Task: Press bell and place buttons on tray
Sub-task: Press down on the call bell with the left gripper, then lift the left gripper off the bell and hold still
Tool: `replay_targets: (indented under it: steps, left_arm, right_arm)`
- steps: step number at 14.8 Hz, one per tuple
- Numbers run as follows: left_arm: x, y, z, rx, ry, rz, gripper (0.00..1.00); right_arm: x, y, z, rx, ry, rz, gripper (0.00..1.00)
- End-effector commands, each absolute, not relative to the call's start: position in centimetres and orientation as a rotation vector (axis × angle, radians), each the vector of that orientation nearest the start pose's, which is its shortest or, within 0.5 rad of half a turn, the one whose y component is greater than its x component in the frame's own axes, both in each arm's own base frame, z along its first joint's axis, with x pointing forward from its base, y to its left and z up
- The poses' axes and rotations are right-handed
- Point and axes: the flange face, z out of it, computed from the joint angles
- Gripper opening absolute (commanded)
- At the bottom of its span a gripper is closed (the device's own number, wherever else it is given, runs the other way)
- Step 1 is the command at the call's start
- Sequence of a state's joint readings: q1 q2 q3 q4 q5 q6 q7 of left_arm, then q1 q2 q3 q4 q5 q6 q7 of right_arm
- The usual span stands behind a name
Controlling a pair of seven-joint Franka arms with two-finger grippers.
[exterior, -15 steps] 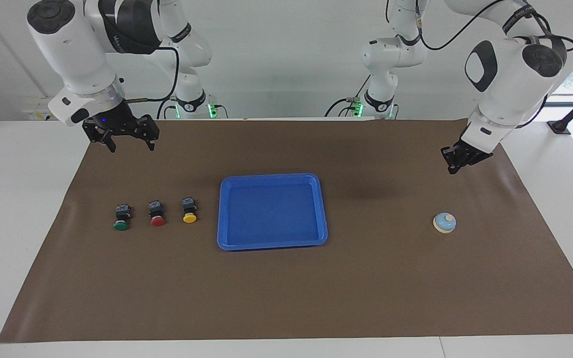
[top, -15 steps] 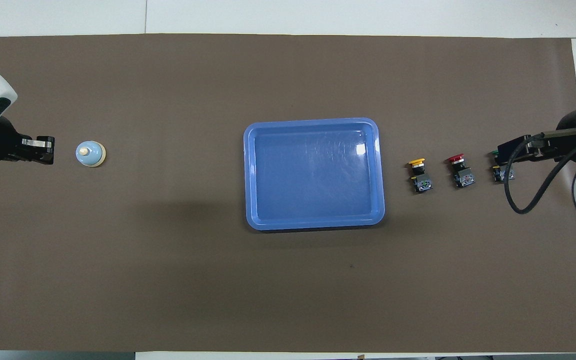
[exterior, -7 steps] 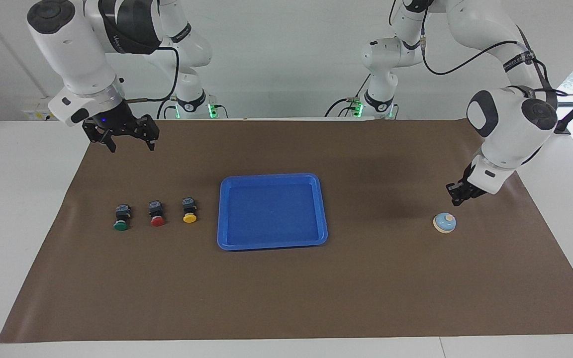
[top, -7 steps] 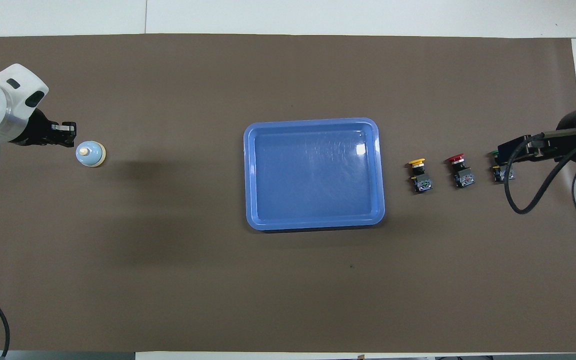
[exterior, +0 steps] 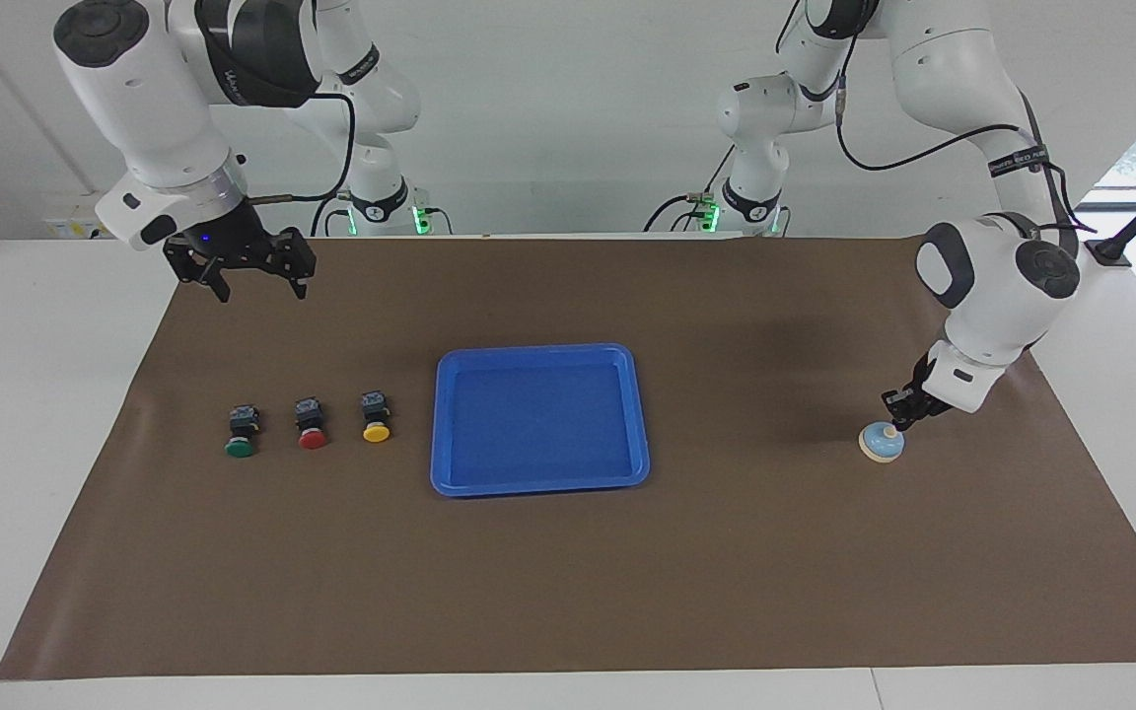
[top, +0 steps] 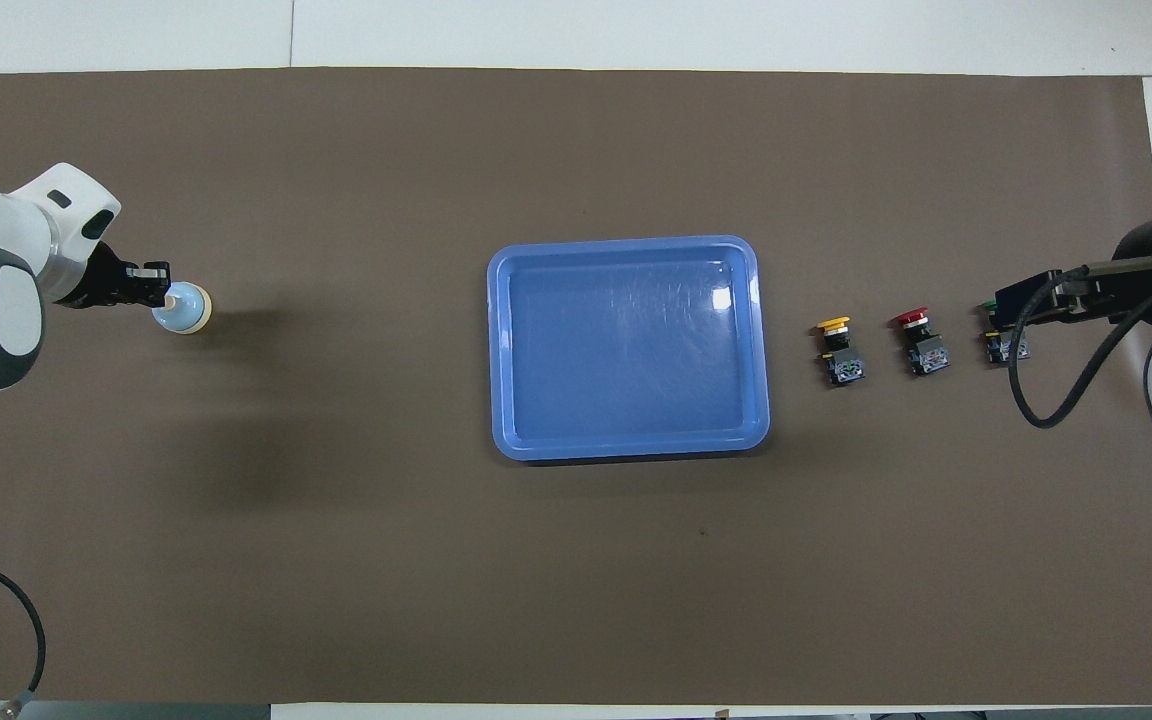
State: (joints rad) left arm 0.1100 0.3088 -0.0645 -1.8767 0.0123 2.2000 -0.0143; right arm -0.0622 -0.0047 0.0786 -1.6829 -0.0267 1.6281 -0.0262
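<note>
1. Left gripper [exterior: 897,422] has come down since a second ago, from above the mat [exterior: 745,572] to the knob of the bell [exterior: 882,443]. Fingertips pinched together, holding nothing.
2. Right gripper [exterior: 254,286] unchanged: waits in the air, jaws spread wide, empty.
3. Bell, tray [exterior: 638,414] and the buttons have not moved.
4. Bell sits at the left arm's end. Tray is mid-mat.
5. Green [exterior: 240,446], red [exterior: 313,439] and yellow [exterior: 377,431] buttons sit in a row toward the right arm's end, yellow nearest the tray.
6. Facing view shows the left tips right at the knob; overhead only shows them overlapping the bell's edge.
7. Overhead: right gripper covers part of the green button. Facing view shows it well above the mat, apart from all three.
</note>
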Motion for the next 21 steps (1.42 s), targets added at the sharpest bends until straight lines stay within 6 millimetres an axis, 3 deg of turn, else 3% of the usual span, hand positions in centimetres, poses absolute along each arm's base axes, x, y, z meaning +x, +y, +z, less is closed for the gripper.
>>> replay_targets:
  steps: [1, 5, 6, 7, 8, 12, 14, 15, 17, 18, 19, 21]
  left_arm:
    - [62.6, 3.3, 33.6, -3.139, -0.078, -0.042, 0.00]
    - [62.6, 3.3, 33.6, -3.137, -0.068, -0.013, 0.00]
    - [62.7, 3.1, 34.6, -3.134, -0.059, 0.001, 0.12]
    - [62.7, 2.6, 36.1, -3.133, -0.051, 0.039, 0.62]
    - [62.4, 2.3, 38.8, -3.129, -0.045, 0.042, 1.00]
    - [57.6, 1.8, 50.1, -3.111, -0.042, 0.134, 1.00]
    - [54.8, 1.0, 54.6, -3.107, -0.032, 0.148, 1.00]
    - [54.2, -0.3, 56.5, -3.103, 0.006, 0.166, 1.00]
    - [54.0, -0.7, 59.2, -3.098, 0.030, 0.207, 1.00]
    - [54.1, -2.0, 60.2, -3.101, 0.065, 0.192, 1.00]
    - [53.9, -3.2, 60.1, -3.097, 0.098, 0.182, 1.00]
    - [53.6, -3.5, 59.8, -3.096, 0.096, 0.195, 1.00]
  right_arm:
    - [55.1, 0.6, 58.0, -3.170, -0.047, 0.095, 1.00]
    - [55.1, 0.7, 58.0, -3.168, -0.047, 0.095, 1.00]
    - [55.1, 0.7, 58.0, -3.168, -0.049, 0.095, 1.00]
    - [55.1, 0.7, 58.0, -3.168, -0.047, 0.095, 1.00]
    - [55.1, 0.7, 58.0, -3.168, -0.047, 0.095, 1.00]
    - [55.1, 0.7, 58.0, -3.168, -0.047, 0.095, 1.00]
    - [55.1, 0.7, 58.0, -3.168, -0.047, 0.095, 1.00]
    - [55.1, 0.7, 58.0, -3.168, -0.047, 0.095, 1.00]
    - [55.2, 0.7, 58.0, -3.168, -0.047, 0.097, 1.00]
    - [55.2, 0.7, 58.0, -3.168, -0.045, 0.097, 1.00]
    - [55.1, 0.7, 58.0, -3.168, -0.047, 0.095, 1.00]
    - [55.2, 0.7, 58.0, -3.168, -0.049, 0.097, 1.00]
